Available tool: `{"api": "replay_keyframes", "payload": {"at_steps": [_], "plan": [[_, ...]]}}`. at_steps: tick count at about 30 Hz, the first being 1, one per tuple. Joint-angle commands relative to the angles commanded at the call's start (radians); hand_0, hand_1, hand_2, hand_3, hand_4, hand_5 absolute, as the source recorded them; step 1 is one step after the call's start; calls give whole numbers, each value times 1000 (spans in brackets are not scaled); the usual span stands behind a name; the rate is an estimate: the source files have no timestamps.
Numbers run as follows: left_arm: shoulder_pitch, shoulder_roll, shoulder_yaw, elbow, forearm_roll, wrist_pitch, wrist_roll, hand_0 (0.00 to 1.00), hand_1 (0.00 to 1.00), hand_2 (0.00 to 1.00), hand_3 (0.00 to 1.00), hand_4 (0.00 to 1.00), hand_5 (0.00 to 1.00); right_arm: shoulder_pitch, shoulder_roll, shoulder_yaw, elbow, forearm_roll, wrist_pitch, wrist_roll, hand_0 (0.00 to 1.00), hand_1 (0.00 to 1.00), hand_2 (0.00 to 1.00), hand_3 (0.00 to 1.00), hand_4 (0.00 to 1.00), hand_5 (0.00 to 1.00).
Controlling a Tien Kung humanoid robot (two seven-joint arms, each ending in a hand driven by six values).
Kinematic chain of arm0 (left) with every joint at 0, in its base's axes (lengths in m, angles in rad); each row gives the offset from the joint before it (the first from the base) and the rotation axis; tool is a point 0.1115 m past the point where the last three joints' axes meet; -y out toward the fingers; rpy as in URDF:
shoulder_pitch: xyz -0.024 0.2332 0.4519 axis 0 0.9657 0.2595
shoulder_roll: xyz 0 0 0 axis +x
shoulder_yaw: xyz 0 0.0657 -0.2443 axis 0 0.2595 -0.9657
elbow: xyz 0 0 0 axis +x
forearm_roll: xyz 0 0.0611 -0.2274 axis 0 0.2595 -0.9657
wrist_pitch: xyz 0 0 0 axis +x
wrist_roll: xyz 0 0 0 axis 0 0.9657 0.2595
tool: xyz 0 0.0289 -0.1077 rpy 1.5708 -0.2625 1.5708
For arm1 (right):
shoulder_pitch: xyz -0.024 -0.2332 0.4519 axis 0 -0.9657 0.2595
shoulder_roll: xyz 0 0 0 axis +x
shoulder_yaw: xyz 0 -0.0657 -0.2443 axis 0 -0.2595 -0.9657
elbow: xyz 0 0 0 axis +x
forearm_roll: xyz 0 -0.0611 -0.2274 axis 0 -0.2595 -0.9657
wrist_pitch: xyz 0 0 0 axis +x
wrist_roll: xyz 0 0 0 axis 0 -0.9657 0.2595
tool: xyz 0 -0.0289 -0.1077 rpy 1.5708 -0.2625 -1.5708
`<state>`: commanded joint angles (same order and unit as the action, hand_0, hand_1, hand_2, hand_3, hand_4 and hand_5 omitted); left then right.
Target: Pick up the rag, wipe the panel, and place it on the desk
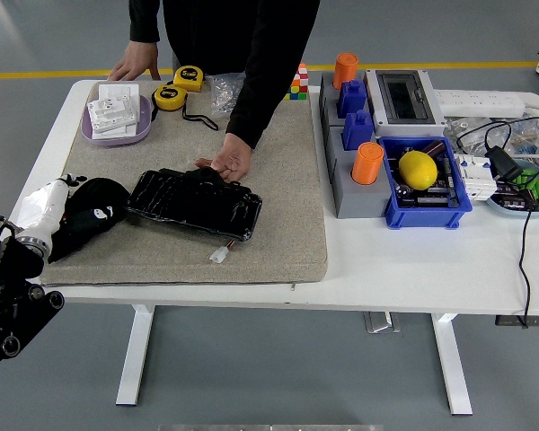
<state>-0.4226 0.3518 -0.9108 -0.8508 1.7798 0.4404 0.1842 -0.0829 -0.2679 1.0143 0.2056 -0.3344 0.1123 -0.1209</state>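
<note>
The glossy black panel [195, 203] lies on the grey felt mat [278, 180], a white connector [219, 255] trailing from its near edge. A person's hand [230, 162] rests on the panel's far edge. My left hand [97, 214], on its white forearm [41, 212], comes in from the left and is shut on the black rag [106, 199]. Hand and rag merge into one dark lump just left of the panel, nearly touching its left end. My right arm is out of view.
A purple tray [117, 133] of white parts, two yellow tape measures [180, 85] and a plastic bag sit at the mat's far edge. To the right are grey blocks with orange cups [367, 162], a blue bin holding a lemon [418, 169], an enclosure box and cables.
</note>
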Motion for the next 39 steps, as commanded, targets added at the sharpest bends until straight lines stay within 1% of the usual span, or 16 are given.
{"api": "replay_keyframes", "payload": {"at_steps": [1,6,7,12,18,25,29,34,39], "plan": [[0,1,-1,0,3,-1,3,610,836,874,832,998,807,0,0,1,0,-1,0,0,742,664,696,615,998,554],[-3,6,-9,0,2,-9,2,610,836,874,832,998,807,1,1,10,0,-19,0,-3,742,664,696,615,998,554],[-3,7,-11,-1,3,-11,3,622,842,881,834,998,842,1,1,11,-1,-20,0,-3,742,664,696,614,998,552],[-3,19,-16,-12,-7,-19,-1,622,842,881,834,998,842,2,1,16,0,-23,1,-4,742,664,696,614,998,552],[2,24,-28,-39,-29,-19,-9,617,842,880,837,998,851,2,1,18,0,-25,0,-4,742,664,697,613,998,551],[18,30,-50,-115,-39,-8,-11,605,820,867,836,998,867,1,2,19,-1,-24,0,-4,743,663,697,612,998,547],[28,36,-73,-174,-53,-4,-9,605,820,867,836,998,867,1,2,21,0,-25,-1,-4,743,663,697,612,998,547],[40,49,-106,-256,-91,9,-18,593,810,854,822,998,868,-2,2,23,-1,-27,-1,-5,743,663,697,611,998,545],[53,62,-124,-312,-117,11,-18,589,798,831,811,998,882,-4,2,21,0,-29,-1,-6,742,663,697,610,998,544]]}}
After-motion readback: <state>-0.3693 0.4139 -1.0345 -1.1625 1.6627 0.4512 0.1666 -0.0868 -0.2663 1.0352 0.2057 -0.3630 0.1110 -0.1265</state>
